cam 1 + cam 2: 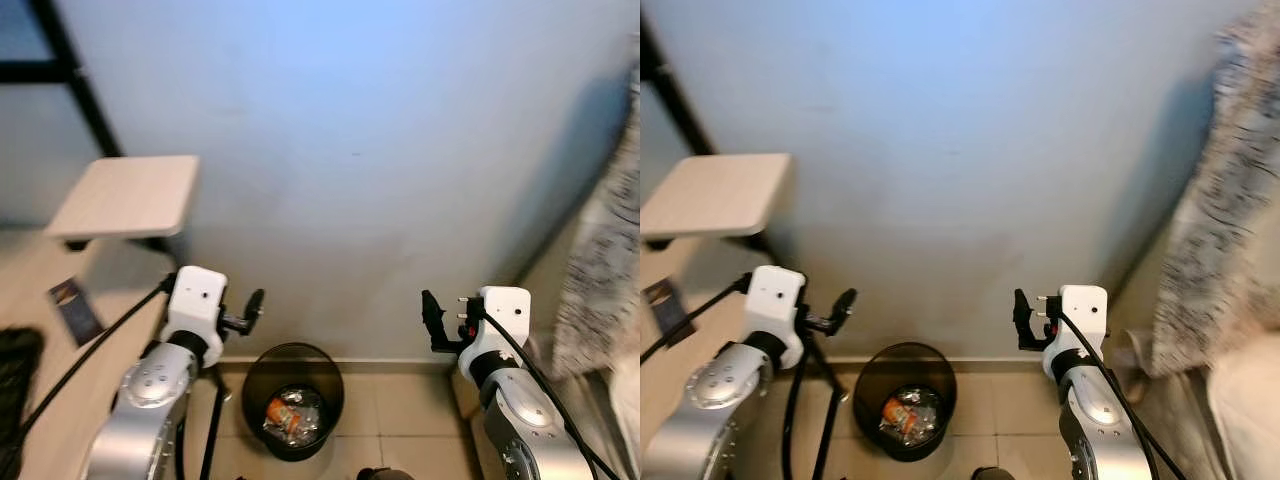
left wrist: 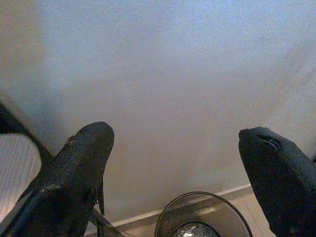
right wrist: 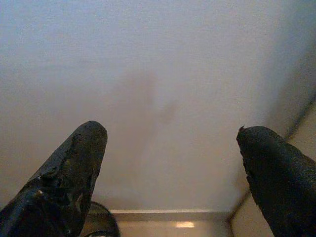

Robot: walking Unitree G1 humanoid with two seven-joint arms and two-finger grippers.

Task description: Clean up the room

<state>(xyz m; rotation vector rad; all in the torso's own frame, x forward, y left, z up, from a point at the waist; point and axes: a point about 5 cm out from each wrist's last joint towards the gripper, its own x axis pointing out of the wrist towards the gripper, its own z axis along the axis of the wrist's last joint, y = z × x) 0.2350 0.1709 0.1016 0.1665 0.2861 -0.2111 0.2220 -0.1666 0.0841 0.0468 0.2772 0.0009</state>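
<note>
Both grippers, left (image 1: 252, 305) and right (image 1: 432, 318), spread wide and empty at lower frame, flanking the waste bin (image 1: 292, 400) holding trash, with nothing to dispose of.

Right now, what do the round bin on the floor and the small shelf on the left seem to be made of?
The bin looks like dark, smoky translucent plastic: its wall lets the floor and the trash inside show through, and its rim is thin and smooth. The shelf looks like pale wood or wood-look laminate with a matte finish; faint grain shows, but which one is unclear.
</note>
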